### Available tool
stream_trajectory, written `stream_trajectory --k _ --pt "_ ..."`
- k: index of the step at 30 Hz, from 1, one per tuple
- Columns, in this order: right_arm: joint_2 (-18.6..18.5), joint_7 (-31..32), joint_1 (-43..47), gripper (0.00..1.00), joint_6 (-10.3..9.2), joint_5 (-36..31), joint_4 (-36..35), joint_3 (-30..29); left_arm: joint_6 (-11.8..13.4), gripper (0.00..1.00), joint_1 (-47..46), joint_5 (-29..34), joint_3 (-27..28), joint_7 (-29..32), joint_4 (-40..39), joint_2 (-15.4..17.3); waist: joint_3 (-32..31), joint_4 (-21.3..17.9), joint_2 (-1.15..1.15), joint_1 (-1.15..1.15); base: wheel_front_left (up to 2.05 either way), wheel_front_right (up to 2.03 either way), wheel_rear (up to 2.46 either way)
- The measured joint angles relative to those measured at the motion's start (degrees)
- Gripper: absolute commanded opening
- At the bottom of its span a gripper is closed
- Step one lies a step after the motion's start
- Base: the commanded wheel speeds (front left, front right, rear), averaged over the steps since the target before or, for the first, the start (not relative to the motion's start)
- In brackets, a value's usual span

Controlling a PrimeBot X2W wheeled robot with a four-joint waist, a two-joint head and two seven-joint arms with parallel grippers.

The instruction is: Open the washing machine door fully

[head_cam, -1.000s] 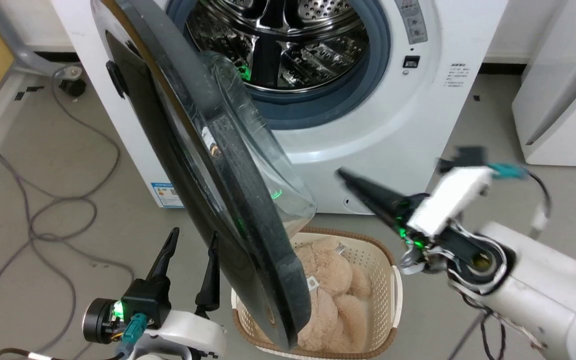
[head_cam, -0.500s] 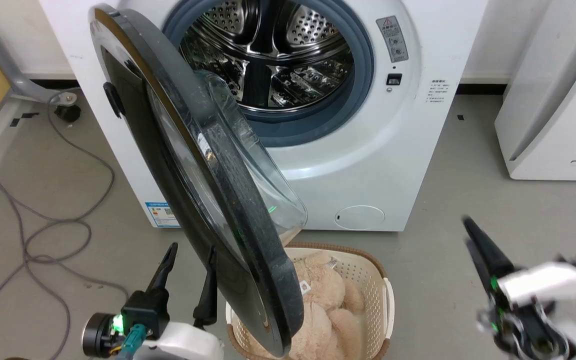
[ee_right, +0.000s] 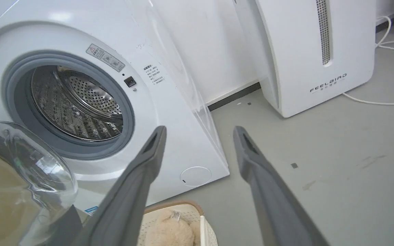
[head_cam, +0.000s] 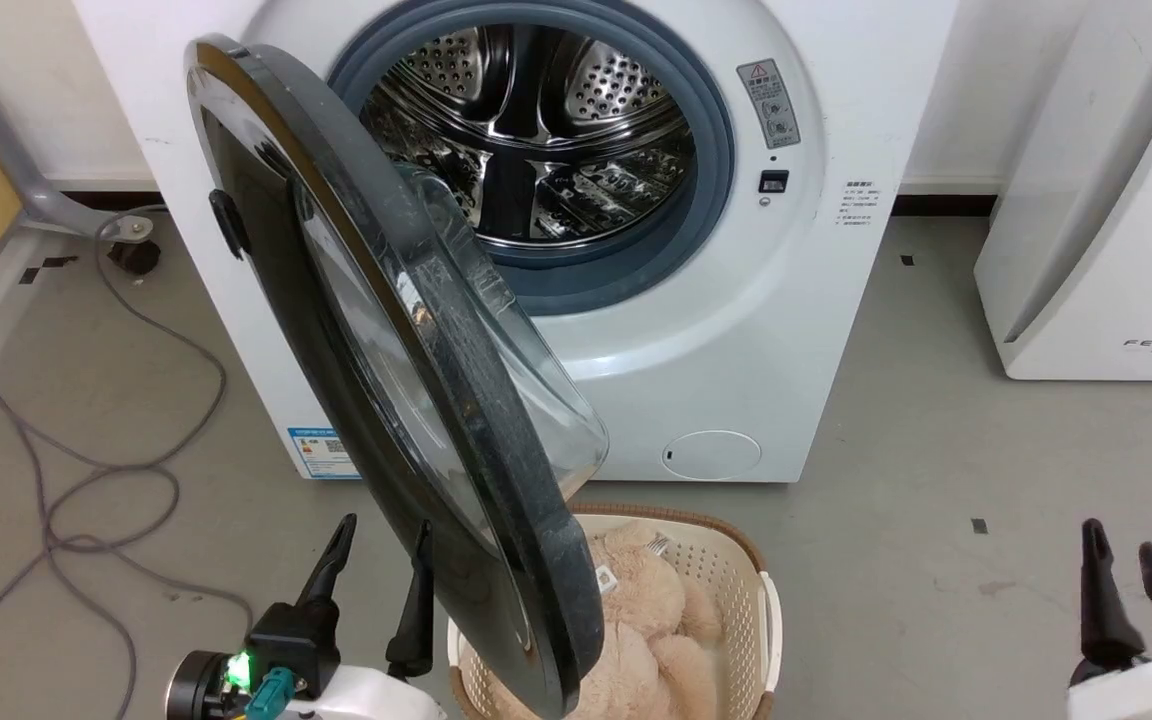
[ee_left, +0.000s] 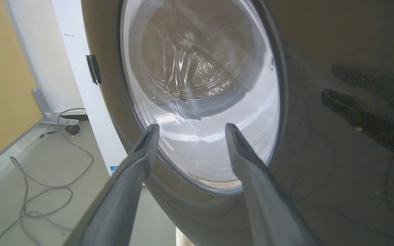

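Having left the washing machine door (head_cam: 406, 380), right gripper (head_cam: 1121, 537) sits low, fingers (head_cam: 1099, 590) apart, empty.

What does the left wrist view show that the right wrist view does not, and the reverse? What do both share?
Left wrist view: the black outer face of the washing machine door, a yellow wall, a grey cable, the open left hand. Right wrist view: the round cap, a FEELBIRD appliance, a basket holding a plush toy, the open right hand. Both: the door's glass window, the white washing machine, grey floor.
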Motion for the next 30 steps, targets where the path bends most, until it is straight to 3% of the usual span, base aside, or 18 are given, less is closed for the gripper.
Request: stream_trajectory --k 3,4,8,13,22,23,24,25,30 --pt "5.6 0.0 2.7 1.0 0.01 -15.6 -6.0 -6.0 0.0 1.0 0.0 0.1 0.0 0.0 0.0 0.0 0.1 0.1 0.0 0.0 0.0 0.0 0.0" --pt "8.8 0.1 4.2 1.0 0.01 -24.0 -10.8 -8.0 0.0 1.0 0.0 0.5 0.0 0.0 0.0 0.0 0.2 0.1 0.0 0.0 0.0 0.0 0.0" --pt "11.3 4.5 6.9 1.0 0.01 -36.5 -22.3 -7.6 0.0 1.0 0.0 0.5 0.3 0.0 0.1 0.0 0.6 0.1 0.0 0.0 0.0 0.0 0.0" --pt "11.5 9.1 9.8 1.0 0.01 -38.9 -28.3 -3.5 0.0 1.0 0.0 1.0 0.5 0.0 0.3 0.1 0.7 0.1 0.0 0.01 0.0 0.0 0.0" --pt "11.6 10.7 12.1 1.0 0.02 -37.3 -29.4 -1.5 0.0 1.0 -0.1 1.1 0.7 0.0 0.1 0.1 1.0 0.2 0.0 0.0 0.0 0.0 0.0" --pt "11.6 10.7 12.2 1.0 0.02 -36.9 -29.3 -1.4 0.0 0.79 -0.1 1.1 0.7 0.0 0.1 0.1 1.0 0.2 0.0 0.0 0.0 0.0 0.0" --pt "11.6 10.7 12.3 1.0 0.02 -36.7 -29.3 -1.3 0.0 0.26 -0.1 1.1 0.8 0.0 0.1 0.1 1.1 0.2 0.0 0.0 0.0 0.0 0.0" --pt "11.6 10.7 12.3 1.0 0.02 -36.7 -29.2 -1.2 -0.1 0.0 -0.1 1.0 0.8 0.0 0.1 0.1 1.1 0.2 0.0 0.0 0.0 0.0 0.0" --pt "11.6 10.7 12.3 1.0 0.02 -36.6 -28.9 -0.7 -0.3 0.0 -0.1 1.0 1.0 0.0 -0.1 0.1 0.9 0.1 0.0 0.0 0.0 0.0 0.0"
